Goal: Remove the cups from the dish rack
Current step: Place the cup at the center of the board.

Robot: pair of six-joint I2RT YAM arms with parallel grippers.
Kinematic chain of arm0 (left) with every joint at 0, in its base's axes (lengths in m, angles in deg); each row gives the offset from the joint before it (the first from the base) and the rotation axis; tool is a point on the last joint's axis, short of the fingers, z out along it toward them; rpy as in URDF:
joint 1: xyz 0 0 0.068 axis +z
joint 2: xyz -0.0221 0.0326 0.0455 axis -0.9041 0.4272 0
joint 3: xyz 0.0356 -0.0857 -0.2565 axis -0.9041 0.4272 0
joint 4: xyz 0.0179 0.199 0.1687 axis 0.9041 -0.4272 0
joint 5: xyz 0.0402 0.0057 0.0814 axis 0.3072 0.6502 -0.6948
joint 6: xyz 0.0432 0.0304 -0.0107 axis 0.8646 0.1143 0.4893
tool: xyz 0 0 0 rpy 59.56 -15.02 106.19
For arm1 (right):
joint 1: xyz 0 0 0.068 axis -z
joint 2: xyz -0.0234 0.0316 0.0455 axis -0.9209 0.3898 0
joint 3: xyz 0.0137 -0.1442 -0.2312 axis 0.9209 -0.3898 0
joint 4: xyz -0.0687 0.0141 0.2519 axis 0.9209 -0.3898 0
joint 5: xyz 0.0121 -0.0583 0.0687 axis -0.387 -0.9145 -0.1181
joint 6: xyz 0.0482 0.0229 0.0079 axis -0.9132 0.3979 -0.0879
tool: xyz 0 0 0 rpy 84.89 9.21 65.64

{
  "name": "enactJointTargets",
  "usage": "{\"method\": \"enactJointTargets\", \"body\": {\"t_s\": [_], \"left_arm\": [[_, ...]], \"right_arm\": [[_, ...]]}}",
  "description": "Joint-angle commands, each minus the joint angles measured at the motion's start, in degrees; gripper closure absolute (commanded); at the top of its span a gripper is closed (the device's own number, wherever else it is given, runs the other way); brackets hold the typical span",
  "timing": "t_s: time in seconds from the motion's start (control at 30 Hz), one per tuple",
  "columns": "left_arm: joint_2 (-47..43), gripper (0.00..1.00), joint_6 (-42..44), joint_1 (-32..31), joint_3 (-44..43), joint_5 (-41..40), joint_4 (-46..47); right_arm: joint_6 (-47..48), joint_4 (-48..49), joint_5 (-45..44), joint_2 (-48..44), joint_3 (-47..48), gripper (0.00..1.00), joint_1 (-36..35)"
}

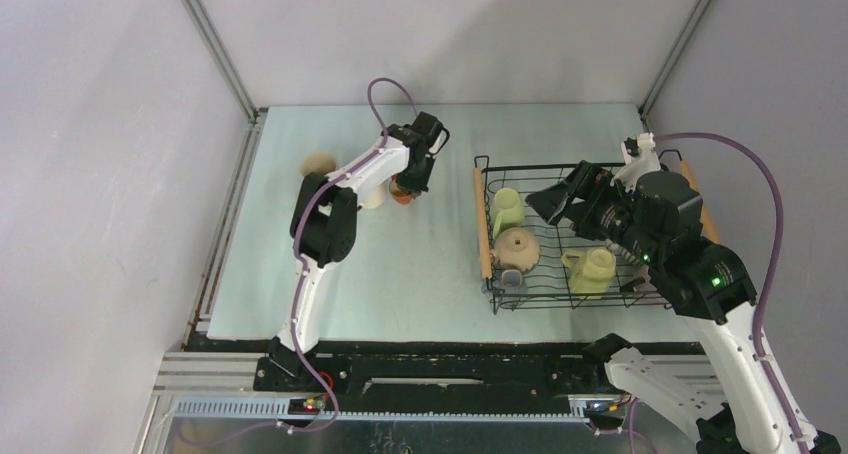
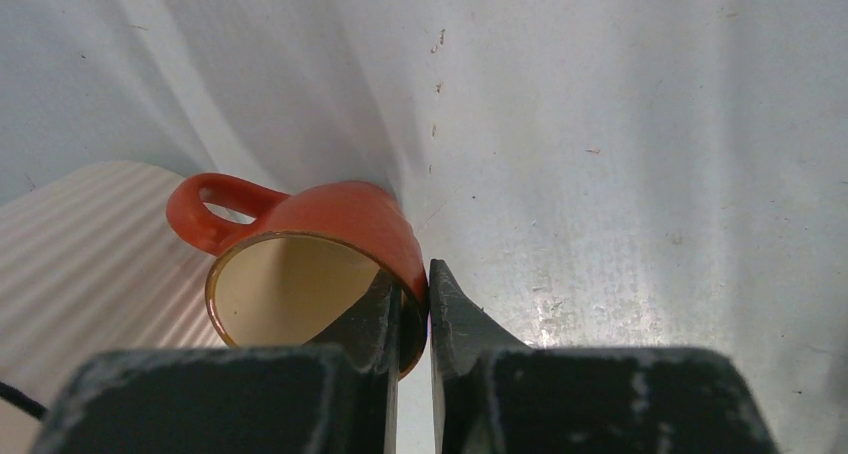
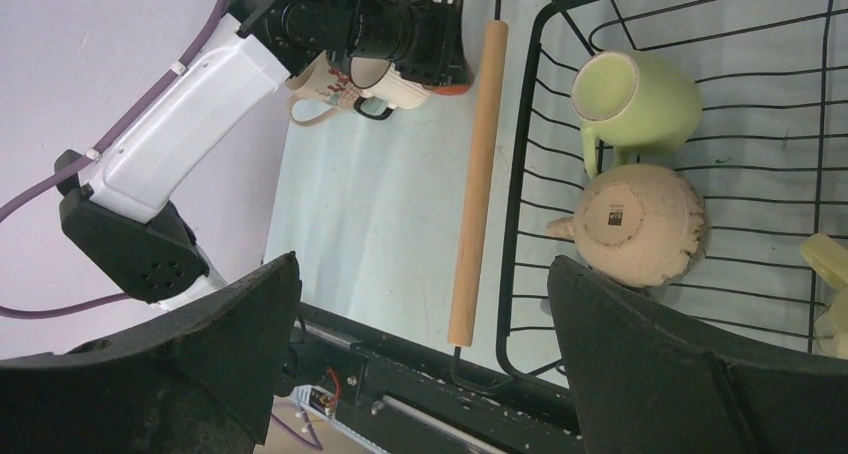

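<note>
My left gripper (image 1: 406,187) is shut on the rim of an orange-red cup (image 2: 330,224), one finger inside and one outside. It holds the cup tilted low over the table, beside a cream ribbed cup (image 2: 90,244). The black wire dish rack (image 1: 482,179) stands at the right. In it are a yellow-green cup (image 3: 640,99) on its side, an upside-down tan cup (image 3: 640,224), a second yellow-green cup (image 1: 592,269) and a small grey cup (image 1: 512,282). My right gripper (image 3: 422,262) is open and empty, above the rack's left part.
Another tan cup (image 1: 320,164) stands on the table at the far left. The rack's wooden rod handle (image 3: 478,184) runs along its left side. Grey walls close in the table at the back and on both sides. My right arm (image 1: 690,254) hides the rack's right part.
</note>
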Motion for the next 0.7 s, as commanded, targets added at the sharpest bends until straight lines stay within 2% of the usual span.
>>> {"method": "enactJointTargets", "body": {"t_s": [0.0, 0.27, 0.67], "left_arm": [[0.31, 0.85, 1.05, 0.24, -4.07, 0.46, -0.4], [-0.25, 0.78, 1.23, 0.24, -4.15, 0.91, -0.44], [-7.57, 0.51, 0.5, 0.1, -4.85, 3.47, -0.5]], "right_arm": [[1.05, -0.88, -0.43, -0.44, 0.52, 0.0, 0.33], [1.1, -1.14, -0.33, -0.78, 0.58, 0.0, 0.53], [1.07, -1.64, -0.36, -0.78, 0.6, 0.0, 0.7]]}}
